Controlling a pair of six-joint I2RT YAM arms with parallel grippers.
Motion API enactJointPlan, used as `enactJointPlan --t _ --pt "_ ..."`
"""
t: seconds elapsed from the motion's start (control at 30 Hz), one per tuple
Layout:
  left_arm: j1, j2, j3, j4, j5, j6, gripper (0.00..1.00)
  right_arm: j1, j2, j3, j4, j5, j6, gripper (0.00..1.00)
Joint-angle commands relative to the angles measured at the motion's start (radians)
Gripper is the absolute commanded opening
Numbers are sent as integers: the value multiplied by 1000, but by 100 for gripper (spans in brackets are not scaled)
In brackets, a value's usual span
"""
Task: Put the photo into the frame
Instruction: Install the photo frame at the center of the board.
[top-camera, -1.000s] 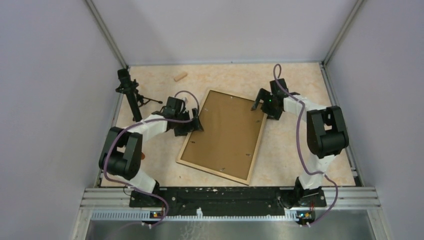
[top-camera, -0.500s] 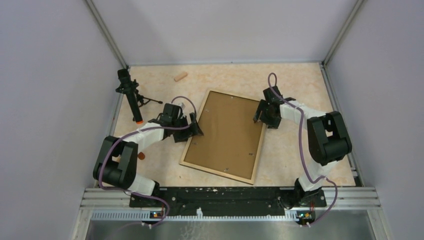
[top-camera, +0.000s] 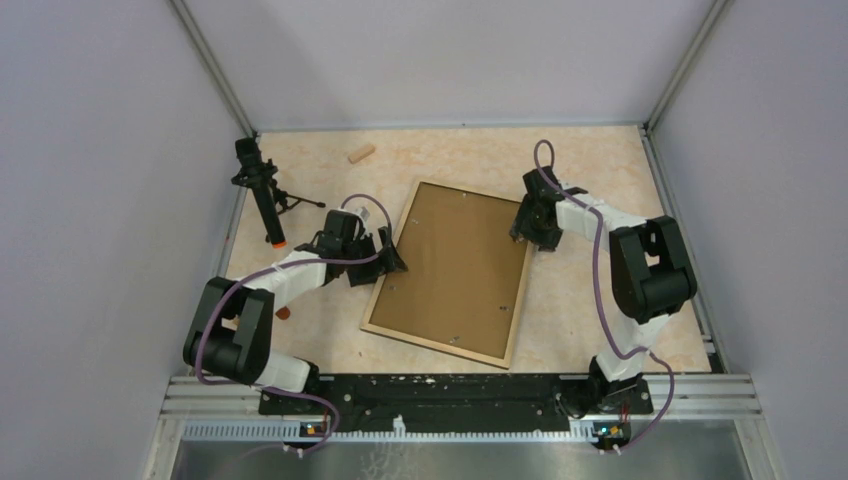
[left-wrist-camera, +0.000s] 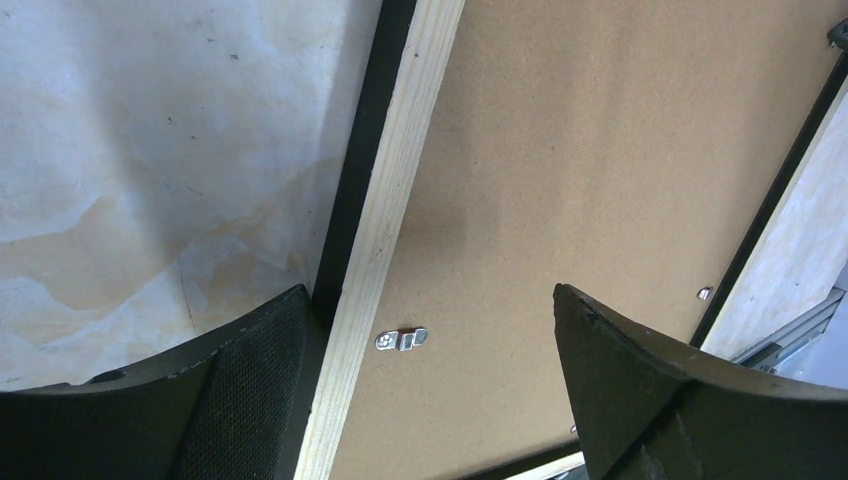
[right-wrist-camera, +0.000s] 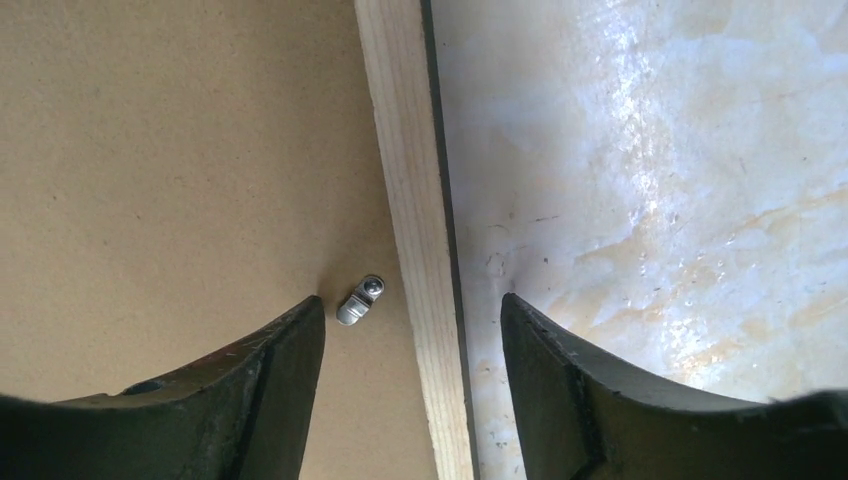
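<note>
The frame (top-camera: 515, 300) lies flat mid-table, pale wood rails up, with the brown backing board (top-camera: 455, 265) set in it. The photo is not in view. My left gripper (top-camera: 390, 256) is open and astride the frame's left rail (left-wrist-camera: 400, 150), one finger (left-wrist-camera: 250, 400) outside it and the other (left-wrist-camera: 650, 390) over the board, near a metal clip (left-wrist-camera: 401, 340). My right gripper (top-camera: 527, 234) is open and astride the right rail (right-wrist-camera: 405, 150), next to another clip (right-wrist-camera: 360, 300). Neither gripper holds anything.
A small wooden peg (top-camera: 361, 153) lies at the back of the table. A black stand with an orange tip (top-camera: 262, 195) stands at the far left. A small red object (top-camera: 285, 312) lies by my left arm. Walls close in on three sides.
My right gripper has shifted slightly toward me along the frame's right rail. My left gripper has shifted slightly toward me along the left rail. The frame has turned slightly.
</note>
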Motion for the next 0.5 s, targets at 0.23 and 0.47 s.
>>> enactJointPlan --t 0.23,0.47 --pt "-6 -14 -37 -40 13 -5 95 2 -19 -35 -10 10 -35 45" --pt "-6 -17 -37 -44 13 0 95 -18 -16 -37 -9 6 -145 17"
